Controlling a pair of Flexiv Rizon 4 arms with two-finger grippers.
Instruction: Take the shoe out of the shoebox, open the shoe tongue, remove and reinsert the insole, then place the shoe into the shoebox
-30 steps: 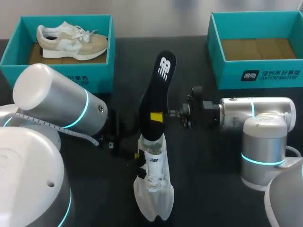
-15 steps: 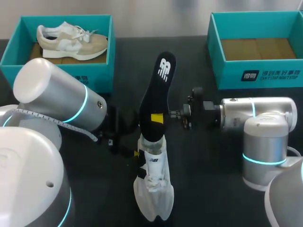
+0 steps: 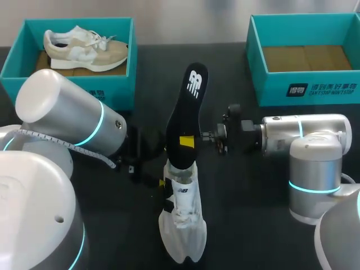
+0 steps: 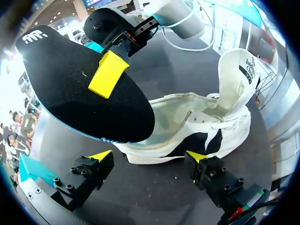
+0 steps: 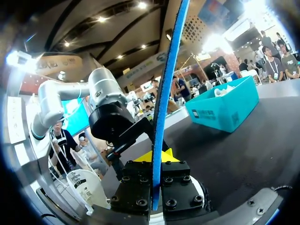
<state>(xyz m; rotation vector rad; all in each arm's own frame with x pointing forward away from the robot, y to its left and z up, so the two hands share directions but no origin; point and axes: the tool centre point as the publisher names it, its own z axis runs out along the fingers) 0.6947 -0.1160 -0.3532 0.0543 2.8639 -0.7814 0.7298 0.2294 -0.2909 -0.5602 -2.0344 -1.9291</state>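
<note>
A white shoe (image 3: 181,219) lies on the dark table, toe toward me, tongue pulled open. A black insole (image 3: 185,112) rises steeply out of its opening, toe end down. My right gripper (image 3: 188,139) is shut on the insole's middle, one yellow tip flat on its face. In the right wrist view the insole (image 5: 166,93) runs edge-on, blue, between that gripper's (image 5: 157,157) fingers. My left gripper (image 4: 149,157) stands open just beside the shoe (image 4: 201,126), below the insole (image 4: 79,89), touching neither. In the head view a yellow tip of this gripper shows.
A teal shoebox (image 3: 17,62) at the back left holds a beige shoe (image 3: 84,48). A second teal box (image 3: 306,84) at the back right holds only brown padding. My left arm's bulky link (image 3: 67,115) covers the table's left side.
Almost nothing: the left arm's big link has shifted slightly, and the insole top sits a touch lower. Both grippers keep their states.
</note>
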